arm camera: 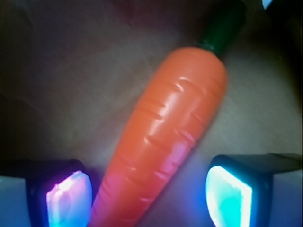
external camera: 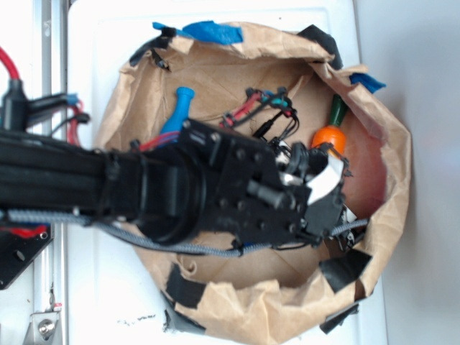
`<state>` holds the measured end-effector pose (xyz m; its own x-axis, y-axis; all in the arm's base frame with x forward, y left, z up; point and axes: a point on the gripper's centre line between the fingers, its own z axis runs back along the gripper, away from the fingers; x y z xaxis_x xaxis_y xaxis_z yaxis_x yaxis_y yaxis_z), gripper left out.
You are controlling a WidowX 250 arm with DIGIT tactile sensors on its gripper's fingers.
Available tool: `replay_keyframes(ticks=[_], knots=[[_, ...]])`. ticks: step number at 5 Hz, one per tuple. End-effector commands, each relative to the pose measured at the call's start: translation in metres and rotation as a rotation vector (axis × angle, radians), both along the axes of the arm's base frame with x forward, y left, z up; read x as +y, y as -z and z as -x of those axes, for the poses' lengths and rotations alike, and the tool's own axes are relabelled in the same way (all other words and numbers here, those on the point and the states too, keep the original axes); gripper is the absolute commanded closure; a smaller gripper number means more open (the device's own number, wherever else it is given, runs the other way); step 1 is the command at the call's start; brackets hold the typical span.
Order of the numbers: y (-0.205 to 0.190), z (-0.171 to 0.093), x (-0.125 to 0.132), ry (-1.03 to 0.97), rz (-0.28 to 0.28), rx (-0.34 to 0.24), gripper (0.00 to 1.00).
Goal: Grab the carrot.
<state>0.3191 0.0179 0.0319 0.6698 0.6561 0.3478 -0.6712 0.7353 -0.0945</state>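
fingers: gripper [arm camera: 149, 194] wide open, holding nothing, one pad either side of carrot [arm camera: 173, 127]
carrot: lies diagonally in paper bag [external camera: 388, 144], right side, stem far
step tip: judged – drop a little lower, close across the mid-body, not the slippery tapered tip
count: 1 carrot, 1 blue bottle [external camera: 180, 108], 1 bag

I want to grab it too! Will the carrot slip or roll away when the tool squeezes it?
The carrot looks glossy and smooth, so it may slip. Its rounded, tapered shape could roll in a curve or squirt sideways. It seems like rigid plastic, so probably no squashing. The tool is open around its narrow end.
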Motion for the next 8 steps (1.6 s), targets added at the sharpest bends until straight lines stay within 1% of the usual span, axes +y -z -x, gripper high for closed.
replay_keyframes(ticks=[1, 2, 3, 4, 5, 6, 8], knots=[[-0.021, 0.008, 0.017, 0.047, 0.025, 0.019, 0.0], [-0.027, 0.003, 0.017, 0.045, 0.032, 0.016, 0.0], [-0.04, -0.004, 0.016, 0.01, 0.065, 0.0, 0.0], [-0.034, 0.019, 0.017, -0.052, 0.138, 0.039, 0.0], [-0.016, 0.032, 0.018, -0.083, 0.159, 0.095, 0.0], [0.0, 0.039, 0.018, -0.057, 0.177, 0.123, 0.0], [-0.003, 0.016, 0.018, -0.048, 0.203, 0.134, 0.0]])
